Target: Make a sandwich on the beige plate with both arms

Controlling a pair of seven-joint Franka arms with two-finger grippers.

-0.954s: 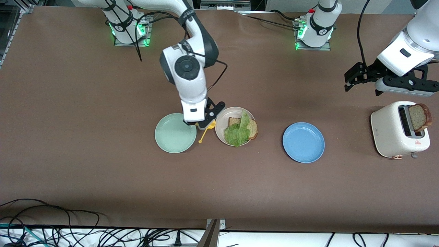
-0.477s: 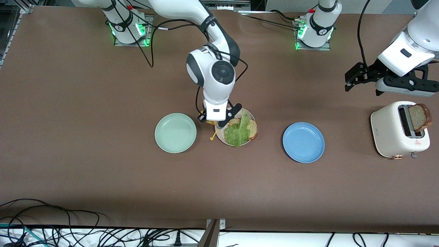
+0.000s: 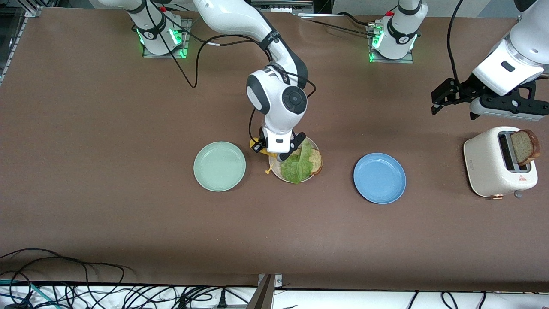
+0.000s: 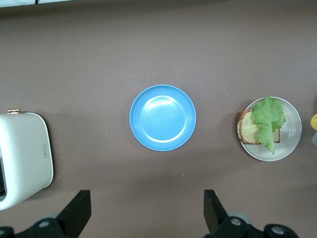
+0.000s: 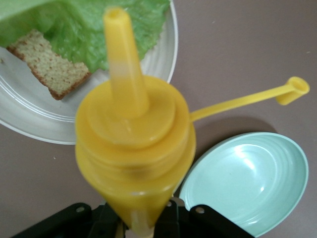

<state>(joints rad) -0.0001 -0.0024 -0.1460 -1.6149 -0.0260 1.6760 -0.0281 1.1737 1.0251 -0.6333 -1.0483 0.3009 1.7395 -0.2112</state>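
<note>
The beige plate (image 3: pixel 276 168) (image 5: pixel 158 59) (image 4: pixel 292 144) lies between a mint-green and a blue plate. It carries one brown bread slice (image 3: pixel 316 160) (image 5: pixel 49 67) with a green lettuce leaf (image 3: pixel 298 164) (image 5: pixel 79 29) over it. My right gripper (image 3: pixel 274 150) (image 5: pixel 141 223) hangs over the plate's rim on the mint-plate side, shut on a yellow squeeze bottle (image 3: pixel 258 142) (image 5: pixel 133 148). The nozzle is uncovered and its cap (image 5: pixel 292 90) dangles on a strap. A second bread slice (image 3: pixel 524 146) sticks out of the toaster (image 3: pixel 493 165). My left gripper (image 3: pixel 444 98) (image 4: pixel 146 201) waits open and empty above the table beside the toaster.
The mint-green plate (image 3: pixel 219 166) (image 5: pixel 247 178) lies bare toward the right arm's end. The blue plate (image 3: pixel 379 177) (image 4: pixel 163 118) lies bare between the beige plate and the white toaster (image 4: pixel 22 153). Cables run along the table edge nearest the camera.
My right arm has carried the yellow bottle from over the mint-green plate's edge across to the beige plate's rim. The left arm has not moved.
</note>
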